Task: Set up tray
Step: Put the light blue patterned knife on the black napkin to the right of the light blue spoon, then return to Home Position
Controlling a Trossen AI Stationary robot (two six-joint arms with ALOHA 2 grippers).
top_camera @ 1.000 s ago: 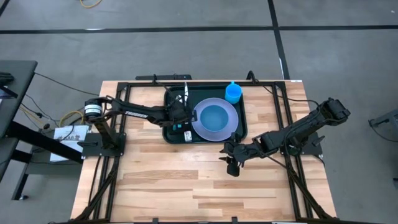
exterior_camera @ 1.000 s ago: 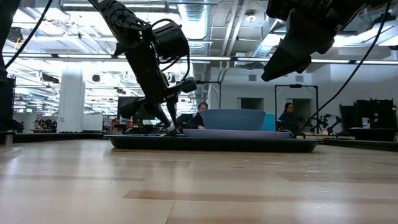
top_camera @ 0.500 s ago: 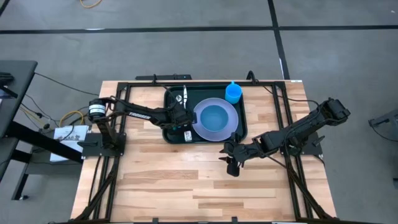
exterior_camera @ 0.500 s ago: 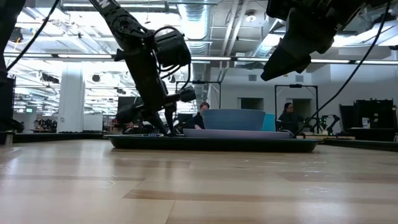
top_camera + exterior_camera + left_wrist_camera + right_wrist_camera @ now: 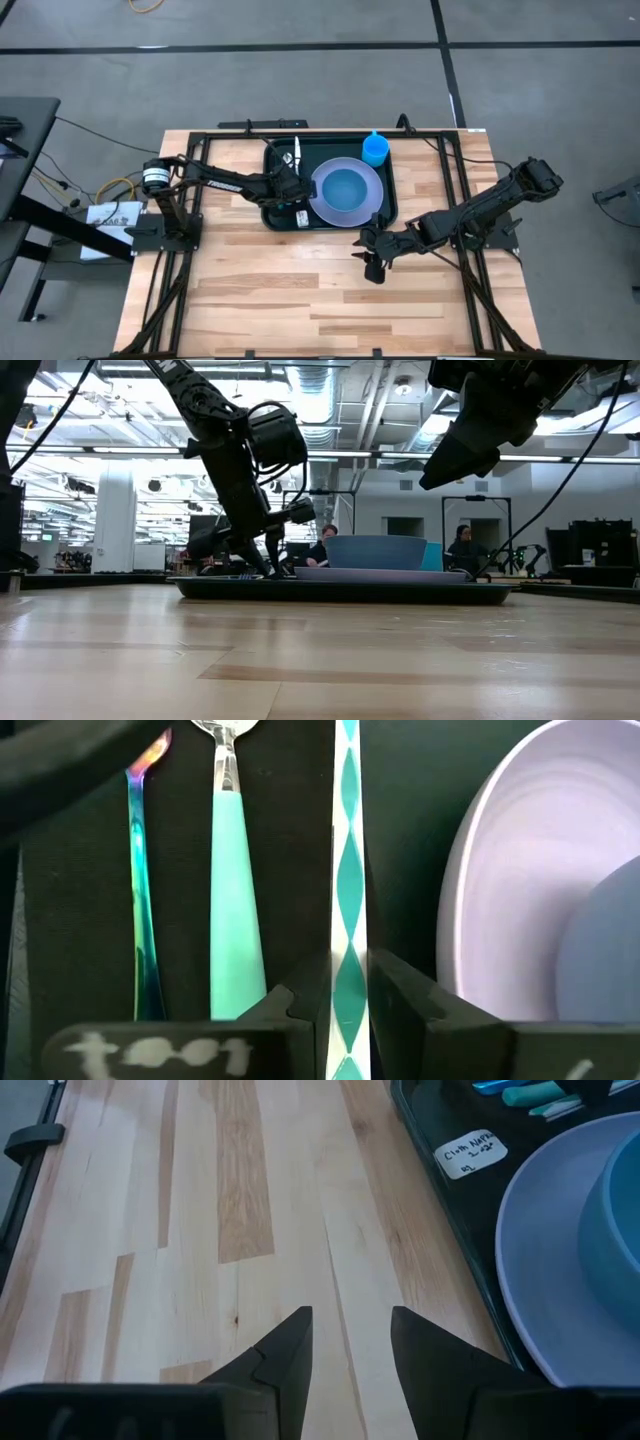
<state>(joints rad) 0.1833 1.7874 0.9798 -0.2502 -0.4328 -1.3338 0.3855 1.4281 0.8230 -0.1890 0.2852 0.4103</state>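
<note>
**Tray at the table's far edge, with both arms in place**

The tray (image 5: 272, 215) lies at the far middle of the table (image 5: 250, 300), its long side close to the table's far edge. On it stand a lavender plate (image 5: 372, 195) holding a blue bowl (image 5: 346, 187), and a blue cup (image 5: 375, 148) in the far right corner. The left gripper (image 5: 348, 1010) reaches over the tray's left strip, its fingers (image 5: 285, 1005) closed around a knife with a teal diamond pattern on its handle. Beside the knife lie a teal-handled spoon (image 5: 232, 920) and an iridescent utensil (image 5: 143, 900), whose ends are cut off in the left wrist view. The right gripper (image 5: 350, 1345) hangs over bare wood just in front of the tray's near right corner, fingers apart and empty. The near half of the table is open wood. A white label (image 5: 467, 1155) sits on the tray; its writing seems to read "Cloth Napkin".
</note>
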